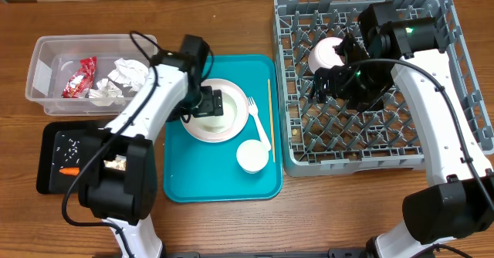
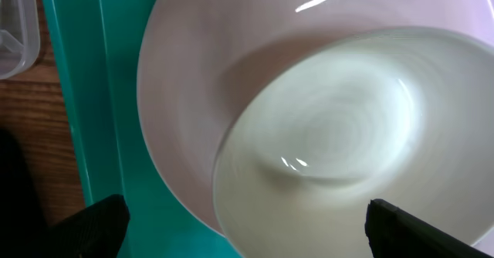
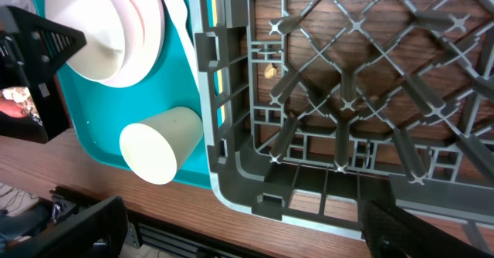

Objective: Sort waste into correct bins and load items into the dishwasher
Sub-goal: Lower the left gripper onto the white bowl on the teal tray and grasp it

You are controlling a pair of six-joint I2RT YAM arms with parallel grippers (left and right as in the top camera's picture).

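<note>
Nearest on the left of the table (image 1: 309, 212), the black tray (image 1: 54, 182) holds the carrot (image 1: 69, 171) at its near edge, a scatter of rice grains (image 1: 76, 144) and a pale scrap (image 1: 116, 163) at its right side.

Just to its right lies the teal tray (image 1: 201, 177). The cup (image 1: 251, 156) stands in its near-right part. The fork (image 1: 259, 125) and the wooden stick (image 1: 270, 119) lie side by side along the right edge. Farther in, the plate (image 1: 235, 119) carries a bowl (image 2: 332, 142) at its centre. The left gripper (image 1: 210, 103) hangs directly over this bowl with its jaws spread wide; in the left wrist view the fingers (image 2: 100, 223) stand to either side and hold nothing.

On the right sits the dish rack (image 1: 370, 154). The right gripper (image 3: 241, 205) hovers over its left part, empty, jaws fully apart — the right wrist view shows bare lattice and the rack's near-left corner below.

Farthest back, the clear tub (image 1: 38, 72) at the left holds the red wrapper (image 1: 79, 76) and the crumpled napkins (image 1: 127, 74). A second bowl (image 1: 328, 53) rests in the rack's far-left area, partly hidden by the right arm.
</note>
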